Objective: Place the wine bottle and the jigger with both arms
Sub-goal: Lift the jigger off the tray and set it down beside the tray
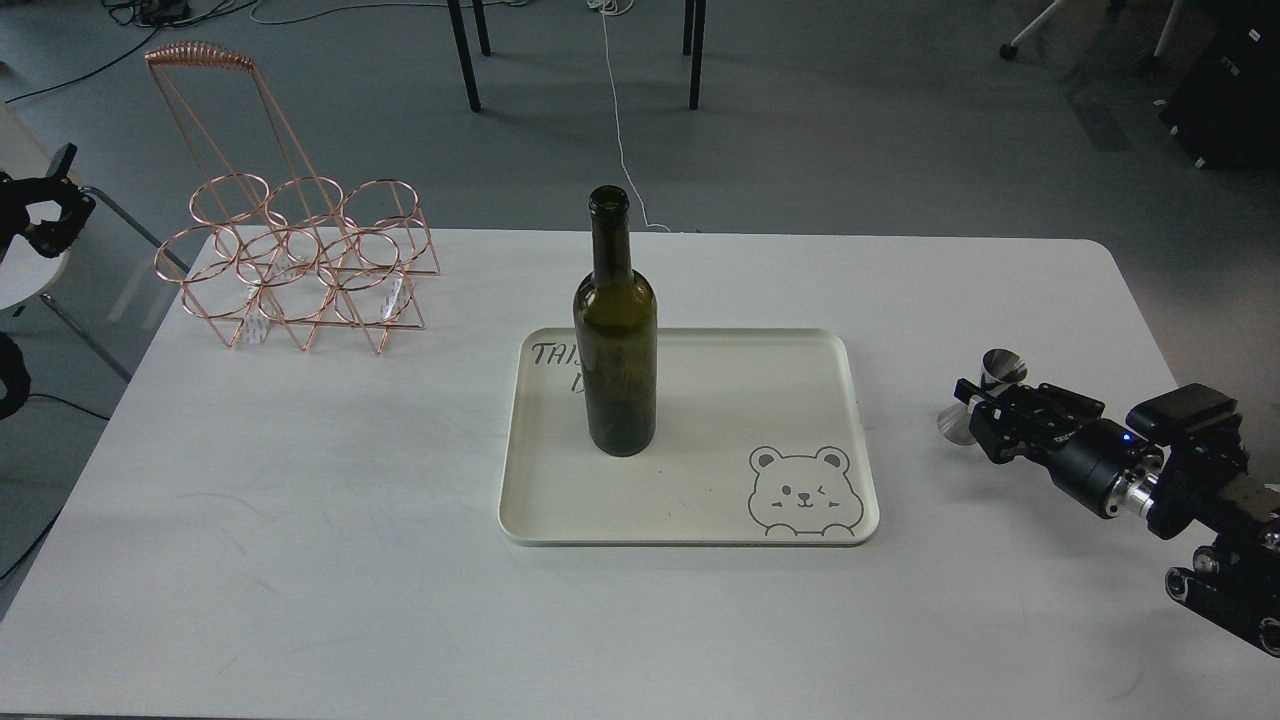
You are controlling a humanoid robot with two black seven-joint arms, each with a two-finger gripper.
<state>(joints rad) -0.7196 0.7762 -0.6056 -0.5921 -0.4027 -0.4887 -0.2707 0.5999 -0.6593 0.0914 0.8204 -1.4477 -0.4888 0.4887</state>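
The wine bottle point(614, 340) stands upright on the left part of a cream tray point(724, 400) with a bear drawing, in the middle of the white table point(300, 560). Nothing holds it. The jigger point(983, 393) is right of the tray, tilted, with its lower cone at or just above the table top. My right gripper point(982, 415) comes in from the right and is shut around the jigger's waist. My left gripper point(45, 215) is at the far left edge, off the table, small and dark.
A copper wire bottle rack point(300, 270) with a tall handle stands at the table's back left. Chair legs and cables are on the floor behind the table.
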